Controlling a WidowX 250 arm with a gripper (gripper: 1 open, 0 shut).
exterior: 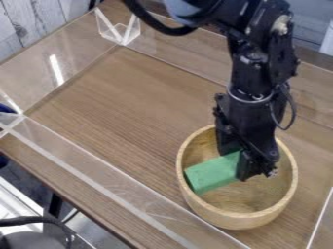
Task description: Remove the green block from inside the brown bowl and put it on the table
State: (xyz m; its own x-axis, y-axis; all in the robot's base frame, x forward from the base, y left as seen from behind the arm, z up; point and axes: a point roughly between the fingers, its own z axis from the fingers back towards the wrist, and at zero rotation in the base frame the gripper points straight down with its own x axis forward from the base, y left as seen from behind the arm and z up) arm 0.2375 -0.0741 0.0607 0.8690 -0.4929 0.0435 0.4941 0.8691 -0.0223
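The jaws (255, 167) are clamped on one end of the block (212, 173), which is still inside the bowl (224, 212) near the surface's (117, 97) right front corner, so lifting it out and setting it down is left.

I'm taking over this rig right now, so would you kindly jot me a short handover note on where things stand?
Pincer: pointing straight down into the brown bowl, shut on the green block at the block's right end.
Green block: held tilted, left end jutting out from the pincer, within the bowl's rim; whether it clears the bowl's floor I cannot tell.
Brown bowl: on the table, near its right front corner.
Done: block grasped.
Left: raise it clear of the rim, carry it over bare tabletop, probably to the left of the bowl, set it down and release.
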